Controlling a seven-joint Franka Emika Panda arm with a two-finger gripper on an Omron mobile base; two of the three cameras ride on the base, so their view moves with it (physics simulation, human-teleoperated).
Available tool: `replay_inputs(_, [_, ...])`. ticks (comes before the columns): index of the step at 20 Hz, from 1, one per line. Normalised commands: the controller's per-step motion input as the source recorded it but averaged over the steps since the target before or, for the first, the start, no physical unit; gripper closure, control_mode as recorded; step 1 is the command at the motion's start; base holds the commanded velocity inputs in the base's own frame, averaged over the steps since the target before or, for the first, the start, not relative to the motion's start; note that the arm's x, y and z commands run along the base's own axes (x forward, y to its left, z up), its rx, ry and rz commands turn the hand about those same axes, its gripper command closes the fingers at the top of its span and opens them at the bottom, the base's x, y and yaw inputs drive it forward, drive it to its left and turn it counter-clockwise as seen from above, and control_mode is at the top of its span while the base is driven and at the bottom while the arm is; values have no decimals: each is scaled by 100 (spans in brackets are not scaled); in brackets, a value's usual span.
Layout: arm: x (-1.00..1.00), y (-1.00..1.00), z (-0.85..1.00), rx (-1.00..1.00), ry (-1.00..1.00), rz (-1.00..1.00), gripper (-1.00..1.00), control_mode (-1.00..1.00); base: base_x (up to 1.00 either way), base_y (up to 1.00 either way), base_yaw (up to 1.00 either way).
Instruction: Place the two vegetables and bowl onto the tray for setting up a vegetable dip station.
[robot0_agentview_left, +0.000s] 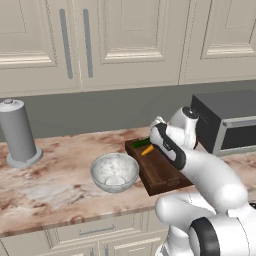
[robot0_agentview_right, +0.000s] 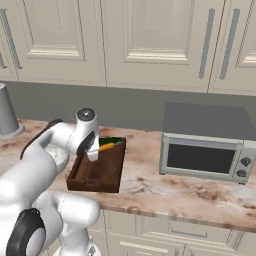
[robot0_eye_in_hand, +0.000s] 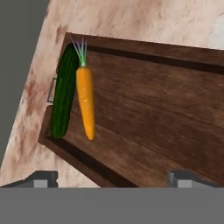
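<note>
**Dip station, stock on hand: two vegetables trayed, bowl outstanding**

Tray (robot0_agentview_left: 162, 172): dark brown wood, low rim, lying on the marbled surface (robot0_agentview_left: 50, 187) between the bowl and a toaster oven (robot0_agentview_right: 205, 152). We count most of its floor as bare.

Carrot (robot0_eye_in_hand: 85, 100): orange, green top, lying flat inside the tray at its far end. Dark-green vegetable (robot0_eye_in_hand: 63, 96): alongside the carrot, touching or nearly so, pressed against the end rim by the handle cut-out.

Bowl (robot0_agentview_left: 115, 171): whitish-grey, mottled, upright on the surface just beside the tray's long edge, outside it. We judge this the one item left to move.

Gripper (robot0_agentview_right: 93, 152): released, jaws spread wide, nothing between them, hanging over the tray near the vegetables.

Risks as we see them:
- The bowl is about as wide as the tray's short side; a slightly off-centre placement could leave it perched on the rim and tipping.
- A rim pinch on a deep, smooth bowl may slip or swing in transit.
- Setting it too far toward the vegetables could trap or roll them, or nudge the carrot over the low rim.
- A low approach from here could clip the tray edge and shift everything.
</note>
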Motion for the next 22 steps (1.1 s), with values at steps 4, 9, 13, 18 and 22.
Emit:
replay_inputs(4, [-44,0,41,0,4,8,-100,-100,0,0,0])
replay_inputs(9, [-54,0,23,0,0,13,-100,-100,0,0,0])
replay_inputs(13, [-60,0,14,-1,0,11,-100,-100,0,0,0])
replay_inputs(18, [-65,0,24,-2,-1,3,-100,-100,0,0,0])
replay_inputs(22, [-54,0,32,-4,0,1,-100,-100,0,0,0])
